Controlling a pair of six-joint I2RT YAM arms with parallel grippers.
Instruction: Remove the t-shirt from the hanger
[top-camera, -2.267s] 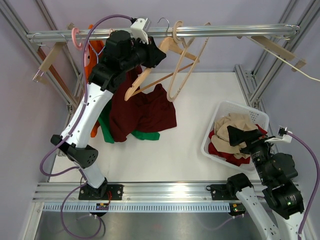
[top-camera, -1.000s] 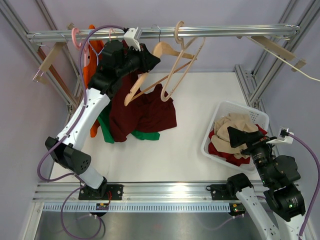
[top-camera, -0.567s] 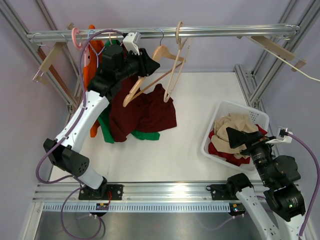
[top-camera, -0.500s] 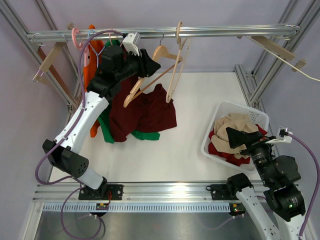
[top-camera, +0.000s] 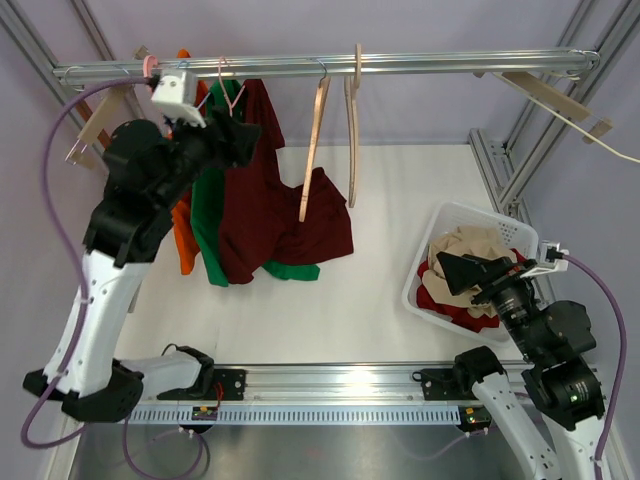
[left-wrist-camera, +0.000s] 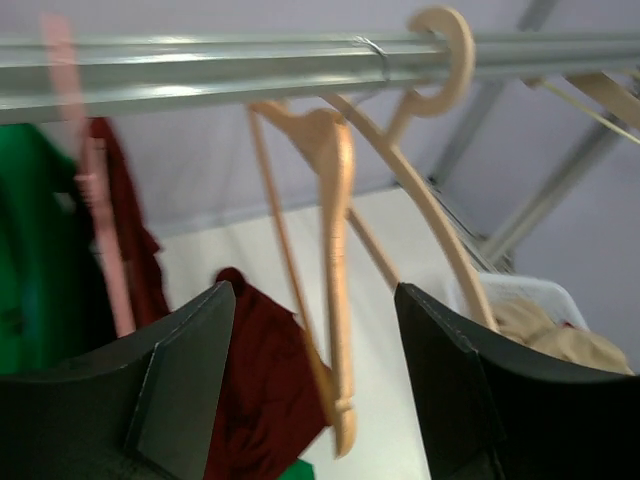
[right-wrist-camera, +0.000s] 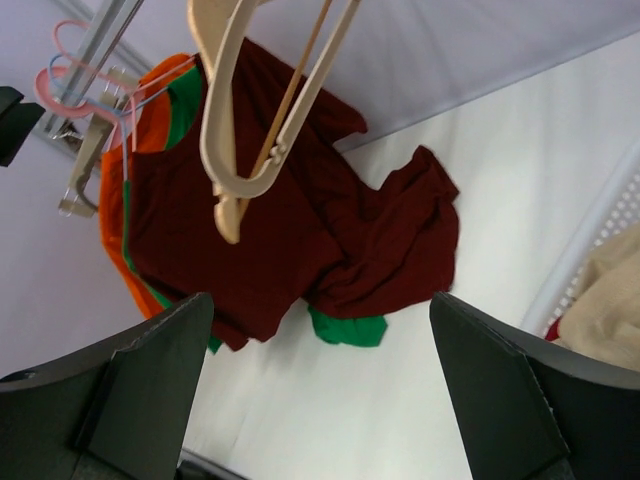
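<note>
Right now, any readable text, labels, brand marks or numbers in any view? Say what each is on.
None readable in any view.
The maroon t-shirt, wooden hanger, rail and laundry basket show no print or labels.

our left arm (top-camera: 100, 270) rises tall from its base, elbow folded low at the near left and forearm climbing steeply to a wrist held high. the left gripper (top-camera: 243, 140) points to the right, roughly level, and its fingers (left-wrist-camera: 180, 390) stand wide apart with nothing between them. our right arm (top-camera: 555, 365) sits folded low at the near right, its wrist angled up and to the left. the right gripper (top-camera: 465, 270) is spread wide, both pads far apart and bare.
</note>
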